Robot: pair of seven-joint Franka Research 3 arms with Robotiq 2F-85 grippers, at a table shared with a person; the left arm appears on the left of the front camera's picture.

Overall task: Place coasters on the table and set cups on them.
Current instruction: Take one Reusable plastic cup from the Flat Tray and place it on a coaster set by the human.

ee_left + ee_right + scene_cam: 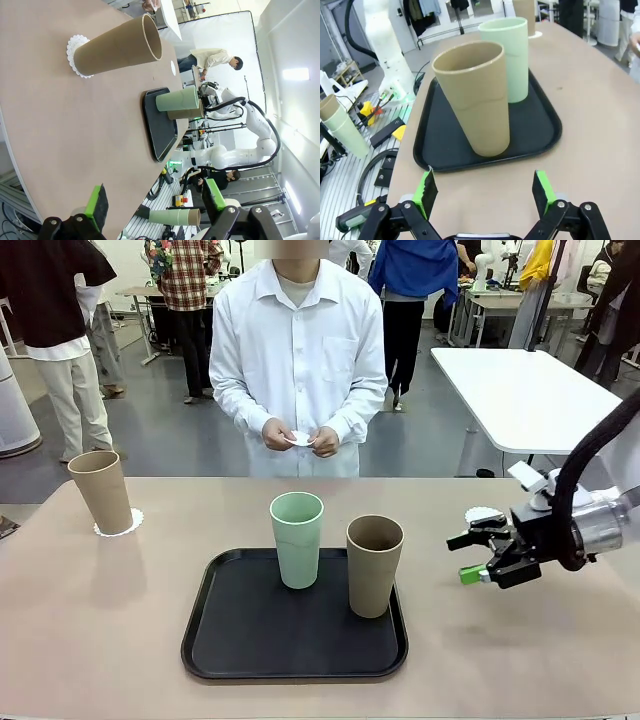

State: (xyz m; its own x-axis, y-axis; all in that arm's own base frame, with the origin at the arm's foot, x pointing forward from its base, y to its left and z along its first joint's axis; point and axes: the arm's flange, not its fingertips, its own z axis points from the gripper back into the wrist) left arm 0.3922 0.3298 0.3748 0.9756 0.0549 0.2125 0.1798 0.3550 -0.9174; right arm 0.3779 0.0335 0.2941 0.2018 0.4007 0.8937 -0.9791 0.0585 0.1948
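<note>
While right gripper (464,558) hovers, jaws apart, person's hands (278,434) hold probable coaster (300,438).

light: bright, even, overhead | shadows: soft on table (100,640) | focus: sharp | wrist views: edges bent, wide-angle

Tray (240,632): black, rounded rectangle, lying flat, centre foreground.
White-topped table (520,390): far right, behind.
Person (298,350): white shirt, standing opposite.
</note>
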